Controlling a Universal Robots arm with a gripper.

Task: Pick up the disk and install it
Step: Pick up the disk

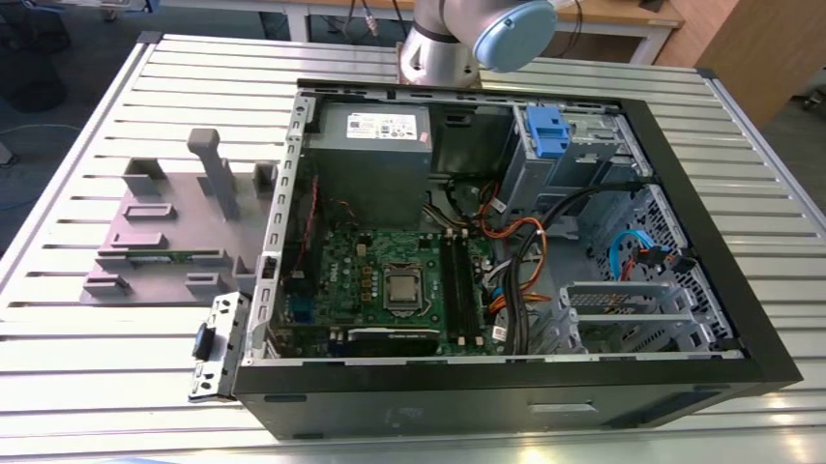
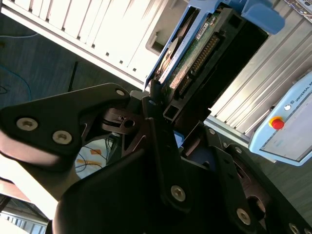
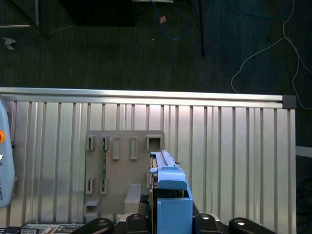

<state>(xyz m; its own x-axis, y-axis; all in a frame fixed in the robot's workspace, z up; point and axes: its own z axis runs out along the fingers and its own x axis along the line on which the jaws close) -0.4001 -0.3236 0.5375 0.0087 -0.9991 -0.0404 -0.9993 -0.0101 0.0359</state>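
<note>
Both fingers (image 2: 161, 141) grip the blue-framed disk (image 2: 192, 58), whose white sticker (image 2: 202, 32) is too small to read.

Ribbed metal bench in a dim workshop.
The slatted aluminium table (image 1: 77, 145) catches bright light along its grooves. The floor (image 3: 97, 48) around it is dark, with a blue cable (image 3: 170, 35) and a white cable (image 3: 253, 57) trailing over it. Behind stands a wooden desk (image 1: 620, 14), and a wooden panel (image 1: 761, 53) rises at the exterior view's right.
</note>
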